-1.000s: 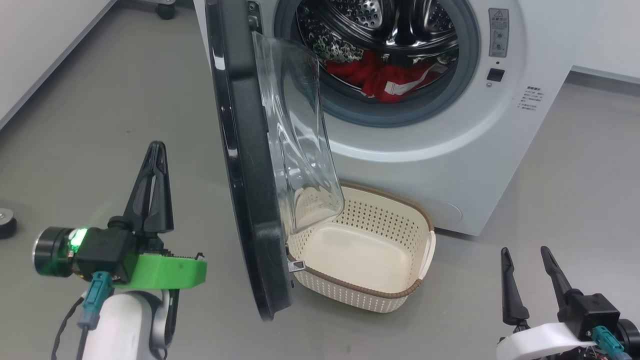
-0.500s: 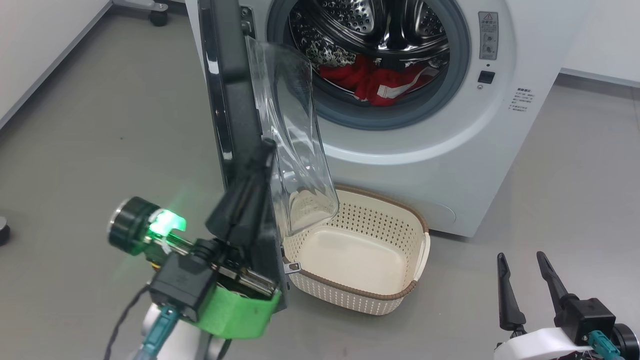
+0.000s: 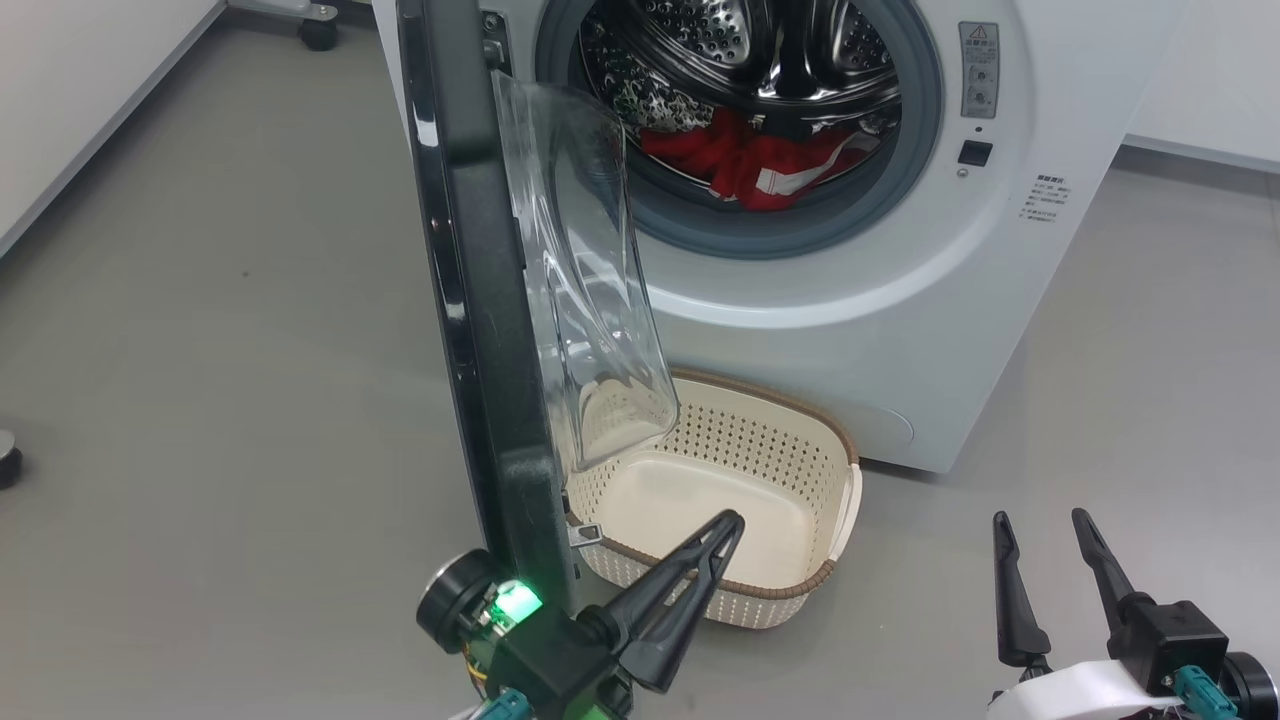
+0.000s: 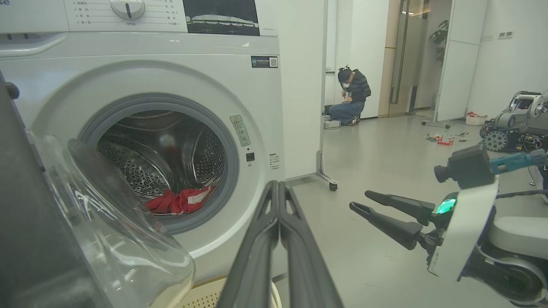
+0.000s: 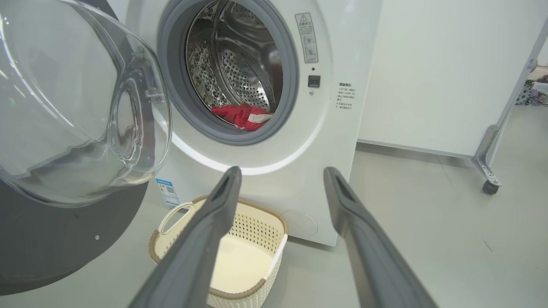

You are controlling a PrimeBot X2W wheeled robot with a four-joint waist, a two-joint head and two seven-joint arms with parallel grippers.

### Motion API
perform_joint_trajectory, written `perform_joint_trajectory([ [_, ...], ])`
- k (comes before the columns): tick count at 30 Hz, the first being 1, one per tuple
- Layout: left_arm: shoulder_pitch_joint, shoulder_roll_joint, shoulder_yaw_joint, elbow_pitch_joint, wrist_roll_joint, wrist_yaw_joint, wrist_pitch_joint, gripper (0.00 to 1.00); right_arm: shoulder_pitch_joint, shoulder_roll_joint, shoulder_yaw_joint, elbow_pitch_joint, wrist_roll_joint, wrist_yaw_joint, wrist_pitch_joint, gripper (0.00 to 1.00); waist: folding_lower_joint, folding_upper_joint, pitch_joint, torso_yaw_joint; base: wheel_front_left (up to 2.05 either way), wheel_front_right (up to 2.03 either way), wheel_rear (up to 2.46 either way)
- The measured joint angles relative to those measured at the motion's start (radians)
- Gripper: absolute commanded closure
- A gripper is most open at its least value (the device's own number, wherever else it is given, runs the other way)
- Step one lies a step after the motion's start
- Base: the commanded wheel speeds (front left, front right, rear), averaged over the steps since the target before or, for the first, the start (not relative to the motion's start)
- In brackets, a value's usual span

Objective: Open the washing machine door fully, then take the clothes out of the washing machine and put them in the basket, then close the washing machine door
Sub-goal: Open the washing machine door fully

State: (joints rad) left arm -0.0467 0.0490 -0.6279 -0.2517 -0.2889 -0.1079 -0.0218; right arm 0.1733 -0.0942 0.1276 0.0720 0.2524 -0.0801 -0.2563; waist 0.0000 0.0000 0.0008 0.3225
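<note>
Black fingers (image 3: 675,585) on the left gripper (image 3: 730,525) are pressed flat together, tip over the near rim of the basket (image 3: 800,592) and well to the right of the bottom edge of the washing machine door (image 3: 480,300). Can't tell if it's touching the basket. The right gripper (image 3: 1040,520) sits low off to the right, fingers spread apart. The door is swung open, its glass bulge (image 3: 590,280) hanging over the basket's left end. The basket is on the floor (image 3: 200,350) right in front of the washing machine (image 3: 900,330), and the red clothes (image 3: 770,165) are in the drum (image 3: 760,40).
</note>
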Motion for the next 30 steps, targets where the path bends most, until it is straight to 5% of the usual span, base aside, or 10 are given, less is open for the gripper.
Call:
perform_joint_trajectory([
  [30,0.052,0.037,0.100,0.152,0.033,0.086,0.117,1.00,-0.001,0.000,-0.014,-0.001,-0.009,0.017,0.000,0.00,0.0000,0.0000,0.033,-0.010,0.00,0.00,0.00],
])
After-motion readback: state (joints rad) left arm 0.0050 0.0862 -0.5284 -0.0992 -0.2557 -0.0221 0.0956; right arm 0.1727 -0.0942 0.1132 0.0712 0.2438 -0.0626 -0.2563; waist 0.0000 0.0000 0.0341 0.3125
